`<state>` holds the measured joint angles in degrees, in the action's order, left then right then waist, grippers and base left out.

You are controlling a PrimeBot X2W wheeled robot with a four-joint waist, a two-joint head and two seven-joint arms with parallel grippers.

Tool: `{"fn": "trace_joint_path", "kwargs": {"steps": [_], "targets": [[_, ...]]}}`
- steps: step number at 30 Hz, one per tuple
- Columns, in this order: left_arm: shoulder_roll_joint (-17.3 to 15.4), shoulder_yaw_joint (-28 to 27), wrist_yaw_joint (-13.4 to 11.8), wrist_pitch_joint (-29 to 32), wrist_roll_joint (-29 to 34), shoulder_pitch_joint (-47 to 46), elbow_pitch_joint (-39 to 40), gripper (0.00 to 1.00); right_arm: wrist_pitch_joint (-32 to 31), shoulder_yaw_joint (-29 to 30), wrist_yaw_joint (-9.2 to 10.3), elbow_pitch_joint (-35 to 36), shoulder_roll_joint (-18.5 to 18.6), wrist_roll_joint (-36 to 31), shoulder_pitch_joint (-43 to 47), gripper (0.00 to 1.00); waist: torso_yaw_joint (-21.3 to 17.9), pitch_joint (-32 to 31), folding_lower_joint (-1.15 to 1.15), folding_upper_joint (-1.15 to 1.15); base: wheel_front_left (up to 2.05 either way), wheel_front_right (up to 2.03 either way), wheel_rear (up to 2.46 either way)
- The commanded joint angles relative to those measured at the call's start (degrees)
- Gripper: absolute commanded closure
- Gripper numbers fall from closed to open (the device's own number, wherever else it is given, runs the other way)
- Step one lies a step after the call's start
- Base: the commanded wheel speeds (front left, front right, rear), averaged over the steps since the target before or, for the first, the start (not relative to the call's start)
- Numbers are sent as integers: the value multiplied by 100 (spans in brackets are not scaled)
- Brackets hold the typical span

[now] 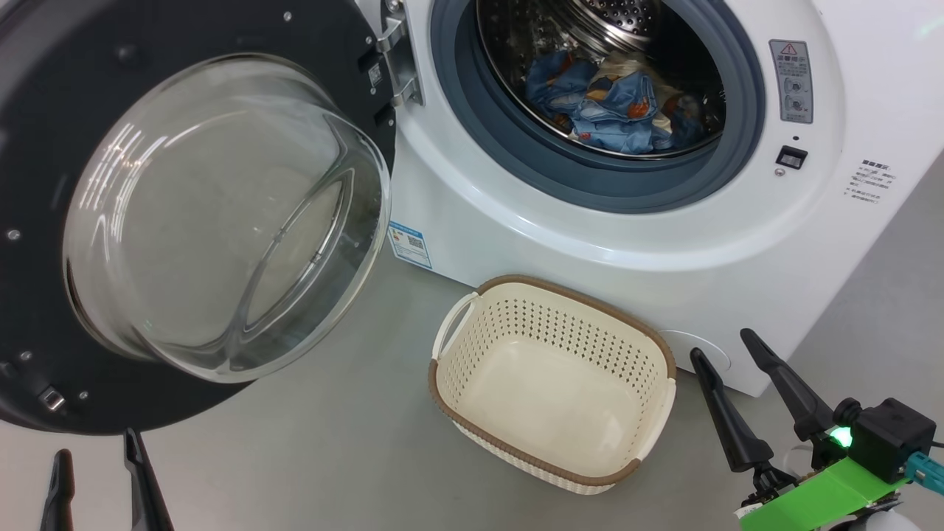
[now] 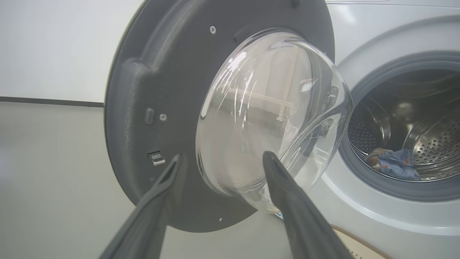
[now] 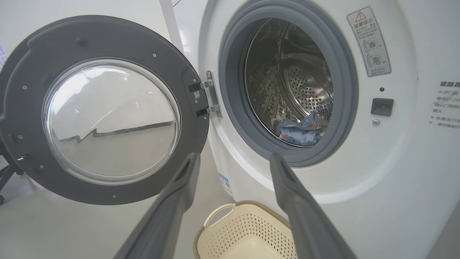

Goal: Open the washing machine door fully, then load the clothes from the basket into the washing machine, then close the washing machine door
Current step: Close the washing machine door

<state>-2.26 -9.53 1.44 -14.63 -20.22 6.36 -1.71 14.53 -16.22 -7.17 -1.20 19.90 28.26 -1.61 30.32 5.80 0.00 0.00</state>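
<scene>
The washing machine stands with its door swung wide to the left, glass bowl bulging towards me. The clothes, blue with orange prints, lie inside the steel drum; I also see the clothes in the right wrist view and the clothes in the left wrist view. The basket sits on the floor before the machine with nothing in it. My left gripper is open at the lower left, just below the door. My right gripper is open at the lower right, beside the basket.
Grey floor spreads around the basket. The door hangs close in front of my left fingers. A white wall with a dark baseboard runs behind it. A warning label and latch slot sit right of the opening.
</scene>
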Motion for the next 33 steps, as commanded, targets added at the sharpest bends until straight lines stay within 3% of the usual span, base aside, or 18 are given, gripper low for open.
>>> {"fn": "trace_joint_path", "kwargs": {"steps": [1,13,14,16,17,18,19,21,22,26,33], "targets": [[-62,-215,-54,-37,-47,-31,199,0,47,-109,-32,110,116,32,-32,0,33,7,0,0,0,0,0],[-62,-357,-124,-37,-197,-67,384,0,47,-170,-32,93,161,65,-115,0,55,78,0,0,0,0,0],[-62,-404,-101,-37,-229,-86,434,7,47,-161,-32,94,162,67,-116,0,55,82,0,0,0,0,0],[-62,-578,-21,-37,-404,-160,571,57,47,-133,-32,97,162,68,-111,0,59,92,0,0,0,0,0],[-62,-704,75,-37,-482,-218,692,75,47,-120,-32,98,161,66,-103,0,60,95,0,0,0,0,0],[-62,-704,75,-37,-482,-218,692,75,47,-120,-32,98,161,66,-103,0,60,95,0,0,0,0,0],[-62,-852,151,-37,-515,-273,813,98,47,-107,-32,101,160,64,-93,0,61,100,0,0,0,0,0],[-62,-1295,351,-37,-1050,-519,1025,100,47,-59,-32,113,153,57,-59,0,62,113,0,0,0,0,0],[-62,-1295,351,-37,-1050,-519,1025,100,47,-59,-32,113,153,57,-59,0,62,113,0,0,0,0,0],[-152,-1781,516,-19,-2065,-964,758,100,47,-39,-32,117,124,42,-33,0,56,115,0,0,0,0,0],[-1122,-2223,594,788,-3946,-2002,-60,100,47,-37,-32,139,66,11,-28,0,20,163,0,0,0,0,0]]}}
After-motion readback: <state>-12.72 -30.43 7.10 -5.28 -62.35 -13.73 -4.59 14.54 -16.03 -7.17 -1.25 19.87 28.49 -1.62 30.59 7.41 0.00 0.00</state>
